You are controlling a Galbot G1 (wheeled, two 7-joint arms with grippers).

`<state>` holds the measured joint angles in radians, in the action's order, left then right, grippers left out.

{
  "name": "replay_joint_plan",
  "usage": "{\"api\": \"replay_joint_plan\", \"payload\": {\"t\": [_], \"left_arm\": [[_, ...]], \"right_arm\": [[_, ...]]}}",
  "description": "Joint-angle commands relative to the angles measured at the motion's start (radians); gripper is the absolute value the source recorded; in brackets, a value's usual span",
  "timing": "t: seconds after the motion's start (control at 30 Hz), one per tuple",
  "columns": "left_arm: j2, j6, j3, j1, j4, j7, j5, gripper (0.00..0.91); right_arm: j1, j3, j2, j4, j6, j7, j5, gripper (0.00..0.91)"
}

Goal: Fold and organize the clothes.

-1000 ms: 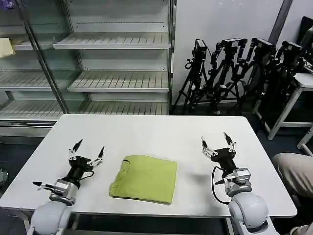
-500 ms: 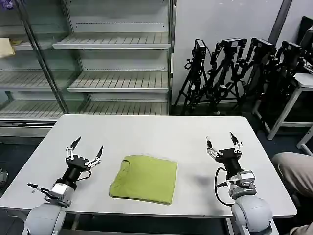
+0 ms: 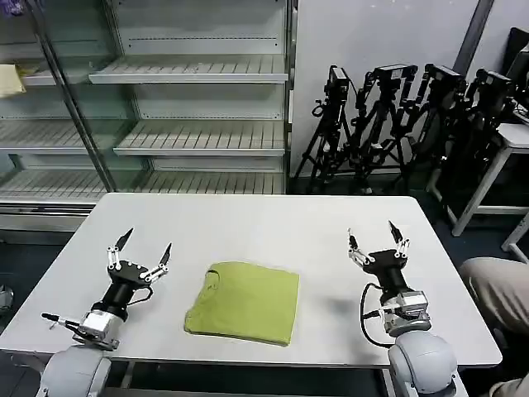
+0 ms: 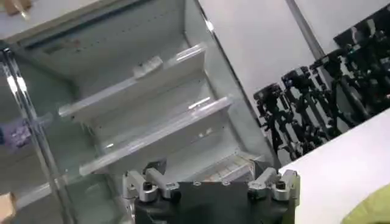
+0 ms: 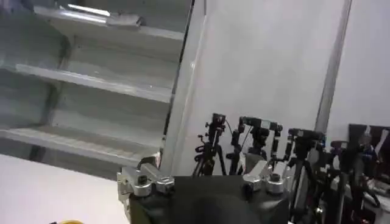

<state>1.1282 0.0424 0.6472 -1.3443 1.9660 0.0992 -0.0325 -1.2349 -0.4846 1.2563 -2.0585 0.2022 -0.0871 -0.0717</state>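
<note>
The clothes [image 3: 245,301], a lime yellow-green T-shirt, lie folded into a neat rectangle on the white table [image 3: 264,227], near its front edge at the middle. A corner of the shirt [image 4: 372,213] shows in the left wrist view. My left gripper [image 3: 137,252] is raised above the table to the left of the shirt, open, fingers pointing forward and holding nothing. My right gripper [image 3: 378,240] is raised to the right of the shirt, also open and holding nothing. Neither gripper touches the fabric.
Metal shelving [image 3: 198,124] stands behind the table. A cluster of black tripods [image 3: 397,124] is at the back right. A person's knee in beige trousers [image 3: 500,289] is at the right edge, next to the table.
Both grippers have drawn slightly farther away from the shirt, the left one moving left and the right one moving right. The folded shirt has not moved.
</note>
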Motion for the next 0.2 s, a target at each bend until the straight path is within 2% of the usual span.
{"api": "replay_joint_plan", "payload": {"t": [0.03,0.2], "left_arm": [[-0.008,-0.017,0.024,-0.032,0.035,-0.024,-0.05,0.907],[-0.015,-0.017,0.036,-0.042,0.049,-0.029,-0.043,0.907]], "right_arm": [[-0.005,-0.003,-0.005,-0.021,-0.013,0.0,0.015,0.907],[-0.004,0.001,0.0,-0.013,-0.016,-0.002,0.024,0.907]]}}
